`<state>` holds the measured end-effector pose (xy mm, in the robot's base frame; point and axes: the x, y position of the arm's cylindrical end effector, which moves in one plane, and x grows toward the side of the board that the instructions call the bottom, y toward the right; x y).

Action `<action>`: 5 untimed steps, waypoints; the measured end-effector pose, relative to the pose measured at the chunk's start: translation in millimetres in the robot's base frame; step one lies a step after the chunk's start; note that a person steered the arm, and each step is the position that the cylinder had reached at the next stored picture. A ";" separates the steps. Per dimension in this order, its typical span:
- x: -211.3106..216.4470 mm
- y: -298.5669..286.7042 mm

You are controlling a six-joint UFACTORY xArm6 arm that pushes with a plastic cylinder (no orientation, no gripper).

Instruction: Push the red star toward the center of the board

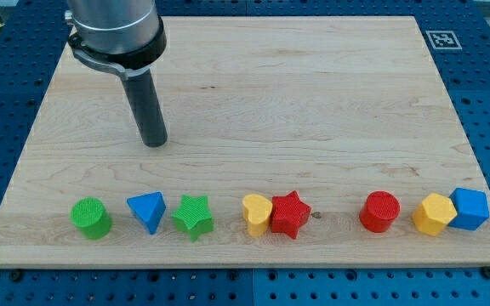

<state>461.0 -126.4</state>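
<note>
Big pale wooden counter (313, 93) fills the view, sitting on a blue perforated bench with a small printed marker at its far right corner. My tip (153, 143) is down on the wood, far left of centre, well apart from every block; there are no fingers here, only the bare rod, holding nothing. Along the near edge runs a row of blocks, and there's the red star (290, 214), bright and ridged, near the middle, touching the yellow heart (256, 214) on its left.
</note>
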 end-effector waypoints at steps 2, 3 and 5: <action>6.7 3.8; 14.2 25.9; 13.1 -6.4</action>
<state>474.1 -132.9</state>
